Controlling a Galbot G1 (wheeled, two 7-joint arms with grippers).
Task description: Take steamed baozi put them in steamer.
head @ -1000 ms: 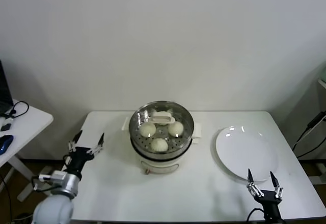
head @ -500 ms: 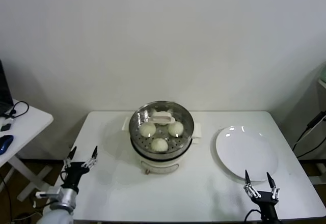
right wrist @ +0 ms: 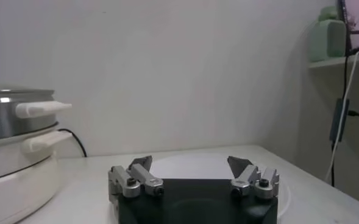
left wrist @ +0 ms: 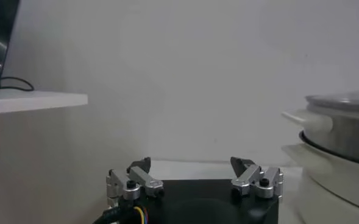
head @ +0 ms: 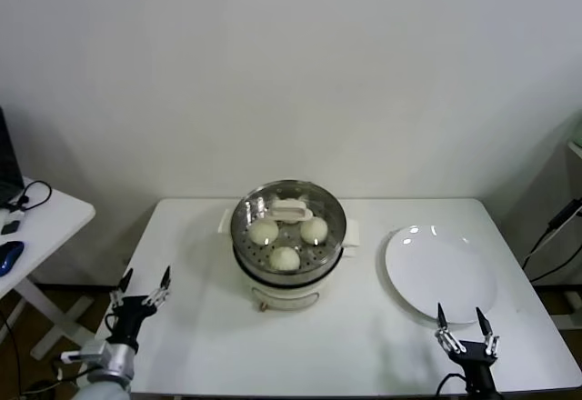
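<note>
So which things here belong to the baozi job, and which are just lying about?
Job: steamed baozi, three visible in the steamer; white plate; left gripper and right gripper, both open and empty at the table's near edge.
Lying about: side table, table.

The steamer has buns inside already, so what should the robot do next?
Probably just back both arms off and stop. Three baozi sit in the steamer, the plate is bare, and the left hand and right hand are open, holding nothing.
</note>
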